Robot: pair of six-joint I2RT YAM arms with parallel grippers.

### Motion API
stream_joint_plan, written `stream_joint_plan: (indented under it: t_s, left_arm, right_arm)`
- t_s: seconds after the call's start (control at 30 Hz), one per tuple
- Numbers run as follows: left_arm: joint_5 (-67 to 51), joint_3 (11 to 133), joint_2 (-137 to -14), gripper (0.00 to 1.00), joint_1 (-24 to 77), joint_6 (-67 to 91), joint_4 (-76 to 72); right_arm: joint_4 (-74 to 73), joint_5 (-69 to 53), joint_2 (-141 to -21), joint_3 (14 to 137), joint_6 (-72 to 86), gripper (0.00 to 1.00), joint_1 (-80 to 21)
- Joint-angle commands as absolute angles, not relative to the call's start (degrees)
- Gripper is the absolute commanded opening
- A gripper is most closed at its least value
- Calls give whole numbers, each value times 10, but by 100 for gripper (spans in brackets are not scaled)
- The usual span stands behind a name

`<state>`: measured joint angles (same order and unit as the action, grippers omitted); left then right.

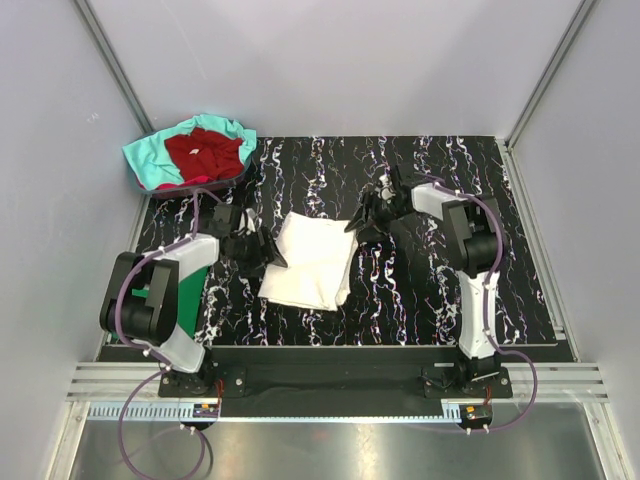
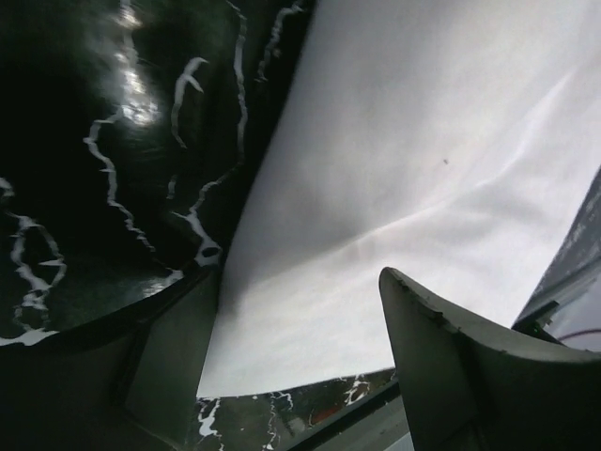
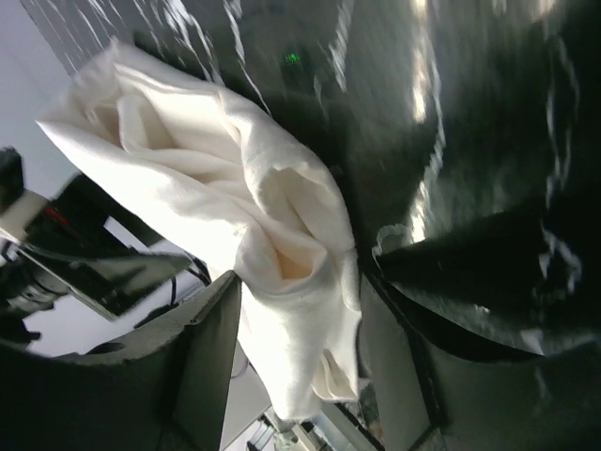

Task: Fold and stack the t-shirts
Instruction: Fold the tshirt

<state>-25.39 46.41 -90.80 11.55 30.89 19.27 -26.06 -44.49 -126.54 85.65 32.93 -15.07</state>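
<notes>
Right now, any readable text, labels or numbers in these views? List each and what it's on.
No text can be read in any view.
White shirt: no print or tag showing.
Shirt pile at the far left corner: no lettering visible.
Small orange bits by the arm bases: any marking is too small to read.

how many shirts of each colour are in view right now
white shirt: 1
teal shirt: 1
dark red shirt: 1
green shirt, mostly hidden: 1
total: 4
</notes>
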Motion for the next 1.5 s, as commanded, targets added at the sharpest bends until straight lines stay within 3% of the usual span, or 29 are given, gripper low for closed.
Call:
stream_joint_plan:
  t_s: [0.0,0.23,0.37,0.47,0.6,0.73,0.83,1.03,1.3,1.47]
  left_arm:
    - [-287,425,-888,75,144,356,140]
    - [-263,384,-796,73,353,538,110]
    - [-281,416,-781,73,441,600,88]
    - [-299,487,-778,73,462,566,122]
    - [-258,597,-767,75,407,465,252]
    - [-273,677,-782,77,303,349,297]
    - [-332,701,-814,77,224,292,288]
    - [-377,755,-909,79,156,122,326]
    - [-371,752,-999,78,129,96,294]
    - [-340,757,-1031,77,123,60,315]
  right_arm:
    - [-282,-436,-1296,934,324,61,-155]
    - [-437,-380,-1359,1155,295,65,-138]
    - [-532,-323,-1329,1173,251,68,-95]
    - [-557,-293,-1267,1111,218,70,-63]
    - [-522,-323,-1174,986,179,70,-61]
    - [-424,-387,-1106,842,181,70,-62]
    - [-337,-457,-1106,815,201,70,-69]
    - [-338,-488,-1211,967,170,70,-116]
    - [-418,-529,-1380,1173,152,70,-135]
    - [-440,-533,-1430,1215,142,70,-149]
